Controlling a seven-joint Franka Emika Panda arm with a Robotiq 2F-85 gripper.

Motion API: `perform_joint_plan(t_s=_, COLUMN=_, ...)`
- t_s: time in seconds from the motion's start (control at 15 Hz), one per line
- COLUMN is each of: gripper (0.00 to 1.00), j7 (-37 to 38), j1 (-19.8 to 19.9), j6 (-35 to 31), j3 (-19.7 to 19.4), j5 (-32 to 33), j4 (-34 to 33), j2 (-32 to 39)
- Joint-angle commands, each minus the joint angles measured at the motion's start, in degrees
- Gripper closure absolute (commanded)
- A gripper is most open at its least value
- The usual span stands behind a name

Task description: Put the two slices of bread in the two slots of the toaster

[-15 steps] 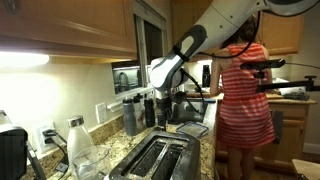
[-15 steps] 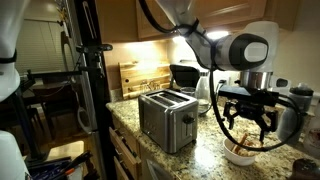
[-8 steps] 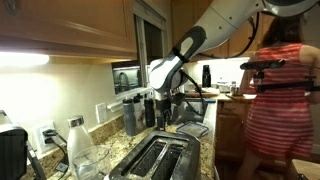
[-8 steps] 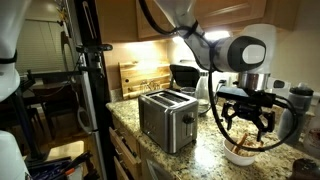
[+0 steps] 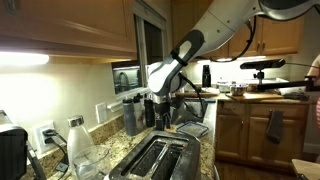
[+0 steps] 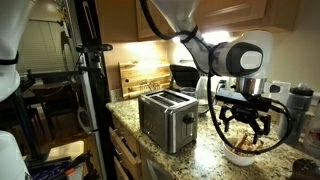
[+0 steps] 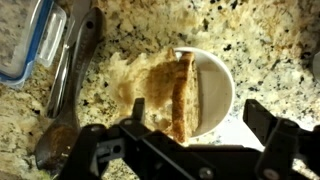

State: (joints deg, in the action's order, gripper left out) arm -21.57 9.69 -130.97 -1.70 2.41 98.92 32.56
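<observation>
In an exterior view, the wide shiny silver metal toaster [image 5: 158, 160] sits at 6 o'clock on the speckled granite counter [image 5: 117, 155], its two long dark slots [image 5: 155, 157] facing up and the black robot hand [image 5: 163, 107] hanging at its 12 o'clock. In an exterior view, the hand [image 6: 243, 122] hovers spread wide over a round white bowl [image 6: 240, 157] at the toaster's [image 6: 165, 118] 3 o'clock. In the wrist view, the two flat golden-brown bread slices [image 7: 172, 95] lie in the bowl's [image 7: 218, 90] 9 o'clock half, framed by the wide-set fingers [image 7: 272, 140].

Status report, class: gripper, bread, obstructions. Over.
Gripper open, above bowl. Bread slices in bowl, ungripped. Toaster beside, no bread showing. Nothing blocking.
</observation>
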Motion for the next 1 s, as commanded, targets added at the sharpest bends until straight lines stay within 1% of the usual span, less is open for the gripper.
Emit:
perform_joint_plan(t_s=0.0, gripper=0.0, j7=0.25, j1=0.47, j6=-0.49, j3=0.46, j5=-0.29, j4=-1.39, j2=1.52)
perform_joint_plan(t_s=0.07, gripper=0.0, j7=0.24, j1=0.54, j6=-0.37, j3=0.46, j5=-0.34, j4=-1.74, j2=1.9)
perform_joint_plan(t_s=0.13, gripper=0.09, j7=0.28, j1=0.58, j6=-0.32, j3=0.45, j5=-0.34, j4=-2.06, j2=2.25)
perform_joint_plan(t_s=0.2, gripper=0.26, j7=0.19, j1=0.7, j6=-0.36, j3=0.48, j5=-0.42, j4=-2.38, j2=2.62)
perform_joint_plan(t_s=0.27, gripper=0.32, j7=0.18, j1=0.78, j6=-0.28, j3=0.48, j5=-0.45, j4=-2.75, j2=2.92)
perform_joint_plan(t_s=0.47, gripper=0.54, j7=0.27, j1=0.88, j6=-0.14, j3=0.46, j5=-0.42, j4=-3.79, j2=3.78)
perform_joint_plan(t_s=0.73, gripper=0.78, j7=0.39, j1=0.85, j6=-0.04, j3=0.44, j5=-0.33, j4=-4.73, j2=4.48)
perform_joint_plan(t_s=0.8, gripper=0.86, j7=0.48, j1=0.8, j6=-0.02, j3=0.41, j5=-0.28, j4=-4.97, j2=4.65)
perform_joint_plan(t_s=0.93, gripper=0.93, j7=0.66, j1=0.7, j6=-0.01, j3=0.35, j5=-0.17, j4=-5.25, j2=4.75)
